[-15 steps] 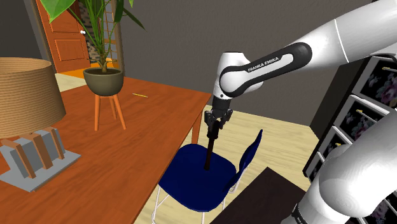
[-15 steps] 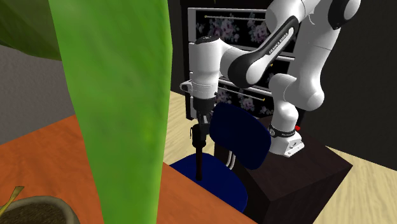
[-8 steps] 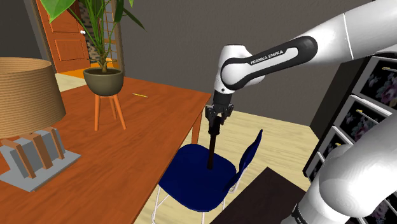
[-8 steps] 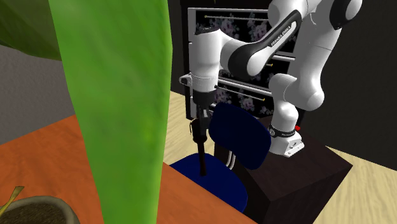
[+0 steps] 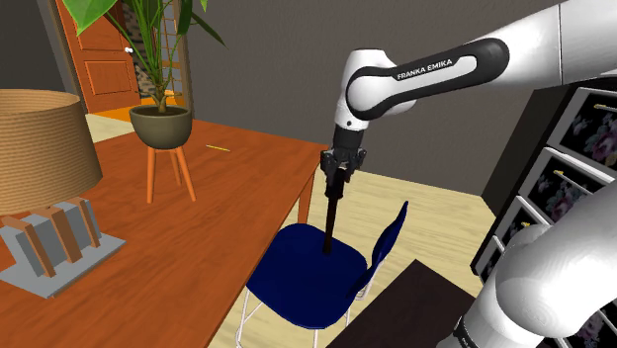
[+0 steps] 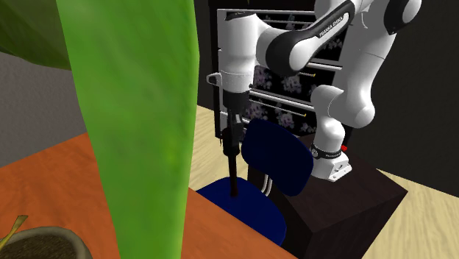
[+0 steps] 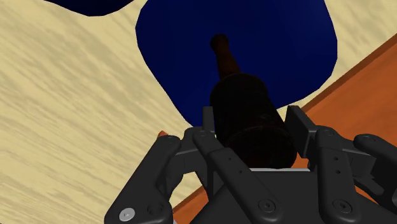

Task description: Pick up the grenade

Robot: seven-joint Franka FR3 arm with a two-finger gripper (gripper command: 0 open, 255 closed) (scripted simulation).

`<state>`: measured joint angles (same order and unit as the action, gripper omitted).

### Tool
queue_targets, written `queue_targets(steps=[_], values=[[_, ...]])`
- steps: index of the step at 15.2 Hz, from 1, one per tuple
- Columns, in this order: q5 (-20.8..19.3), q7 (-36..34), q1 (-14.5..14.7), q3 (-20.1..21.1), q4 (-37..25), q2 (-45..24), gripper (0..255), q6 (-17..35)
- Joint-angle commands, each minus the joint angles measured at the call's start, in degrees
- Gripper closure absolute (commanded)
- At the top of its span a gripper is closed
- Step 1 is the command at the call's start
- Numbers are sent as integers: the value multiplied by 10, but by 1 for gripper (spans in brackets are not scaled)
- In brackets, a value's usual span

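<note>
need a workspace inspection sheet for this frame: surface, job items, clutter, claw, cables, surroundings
Surface: blue chair pushed up beside an orange-brown table.
Job's things: dark, stick-shaped grenade hanging upright over the chair seat, thick end up. I cannot tell whether its lower tip touches the seat.
Clutter: potted plant on a small stand, lamp and thin yellow stick, all on the table.
Claw: claw shut on the grenade's thick end.
Cables: nothing seen.
Surroundings: light wood floor, orange door, drawer cabinet with floral fronts.
</note>
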<state>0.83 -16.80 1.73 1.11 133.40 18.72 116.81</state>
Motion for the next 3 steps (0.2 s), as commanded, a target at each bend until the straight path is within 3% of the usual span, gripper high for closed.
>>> queue_targets(steps=[1, 3], values=[[0, 1, -1, -1, -13, 6, 255, -19], [0, 1, -1, -1, -14, 6, 255, -20]])
